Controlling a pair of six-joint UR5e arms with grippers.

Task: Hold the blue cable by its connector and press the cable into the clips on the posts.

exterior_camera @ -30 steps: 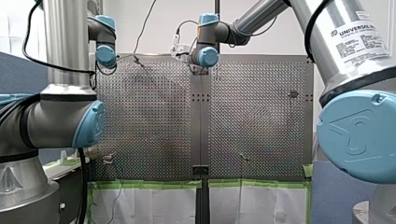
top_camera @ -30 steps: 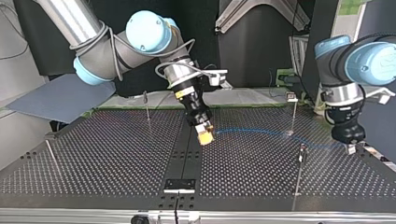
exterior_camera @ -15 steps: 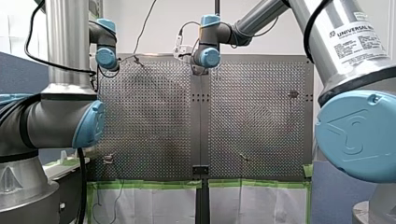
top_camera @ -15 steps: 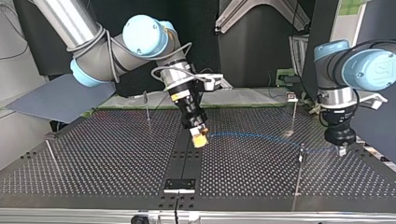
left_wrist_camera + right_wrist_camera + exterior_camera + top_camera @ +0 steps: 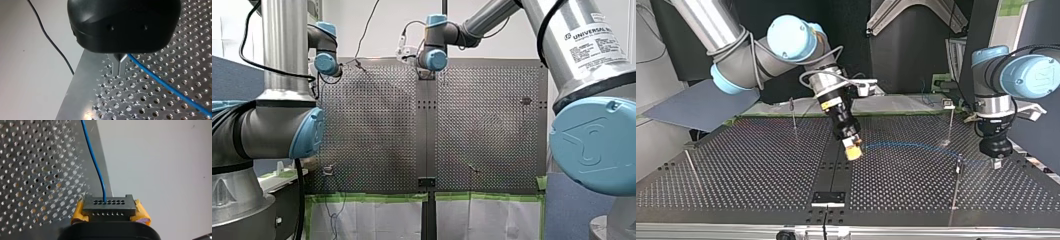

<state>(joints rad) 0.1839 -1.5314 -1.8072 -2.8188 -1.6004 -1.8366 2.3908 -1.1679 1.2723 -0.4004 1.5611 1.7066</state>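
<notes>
In the top view the blue cable (image 5: 916,146) arcs low over the perforated table (image 5: 751,170) between my two grippers. My right gripper (image 5: 852,148), with yellow pads, hangs tilted over the table's middle strip. The right wrist view shows it (image 5: 110,211) shut on a dark grey connector (image 5: 109,203), and the cable (image 5: 96,165) leaves that block. My left gripper (image 5: 995,161) is at the top view's right. Its metal fingers (image 5: 119,67) are shut on the cable's other end (image 5: 162,83) just above the table edge.
Thin posts with clips stand on the table: one (image 5: 793,115) behind my right gripper, one (image 5: 949,122) at the back right, one (image 5: 957,175) near my left gripper, one (image 5: 691,167) at the top view's left. A black bracket (image 5: 828,198) sits at the near edge.
My left gripper has shifted toward the top view's left along the table edge. My right gripper rose slightly and swung a little, carrying the connector; the cable's arc has shortened.
</notes>
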